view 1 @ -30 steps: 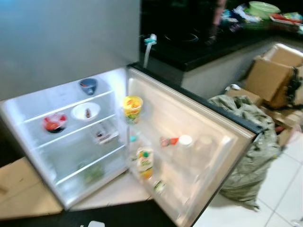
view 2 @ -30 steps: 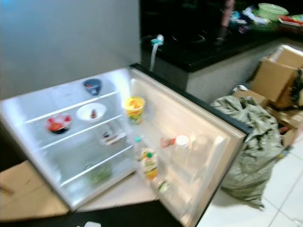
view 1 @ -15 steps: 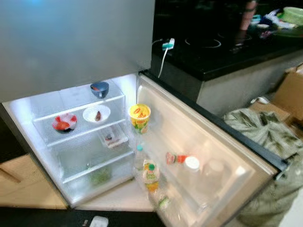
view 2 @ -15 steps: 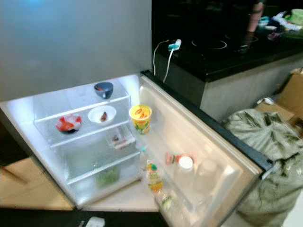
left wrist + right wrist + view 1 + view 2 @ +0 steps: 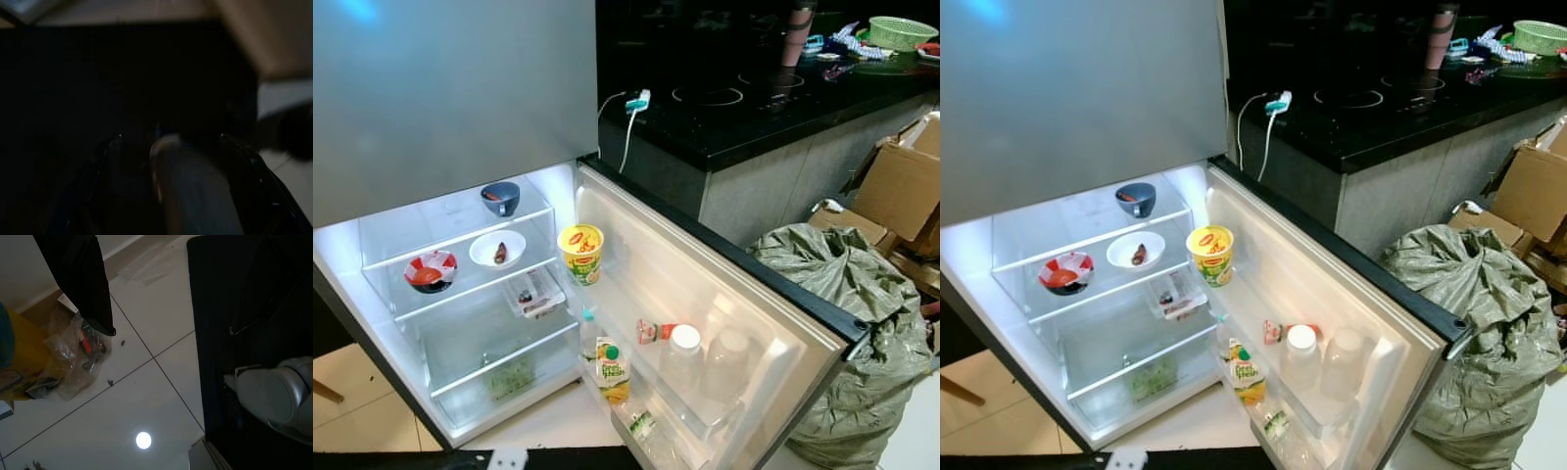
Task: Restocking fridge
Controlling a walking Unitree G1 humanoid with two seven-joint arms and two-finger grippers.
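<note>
We find the fridge door (image 5: 734, 323) fully open with crowded bottles (image 5: 683, 354); a careless reach could topple them; neither gripper's state can be told

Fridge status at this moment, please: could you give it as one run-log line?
fridge door: open | shelves: blue cup, white bowl, red-white bowl | door: yellow cup, juice carton

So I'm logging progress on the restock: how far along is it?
Done: the fridge door stands open, with a noodle cup, a juice carton and jars already in its racks. In hand: the right hand hangs over the floor beside something yellow. Left: the lower shelves look mostly bare.
</note>
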